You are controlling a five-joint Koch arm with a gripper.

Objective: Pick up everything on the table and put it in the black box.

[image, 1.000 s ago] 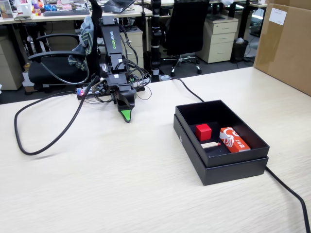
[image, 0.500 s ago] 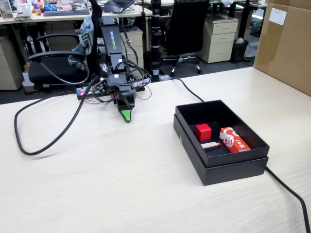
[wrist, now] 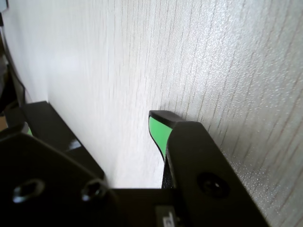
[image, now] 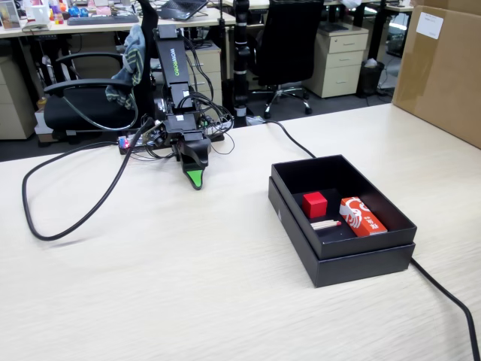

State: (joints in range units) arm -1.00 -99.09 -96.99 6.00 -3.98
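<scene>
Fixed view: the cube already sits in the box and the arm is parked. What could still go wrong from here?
Little, probably. The gripper rests tip-down on the table, so a move that starts without lifting might scrape the wood. A black cable runs right beside the black box; a tug on it could shift the box holding the red cube. Gripper state can be told from the wrist view: open.

The arm is folded low, its gripper (image: 196, 180) pointing down, jaws seemingly open.
</scene>
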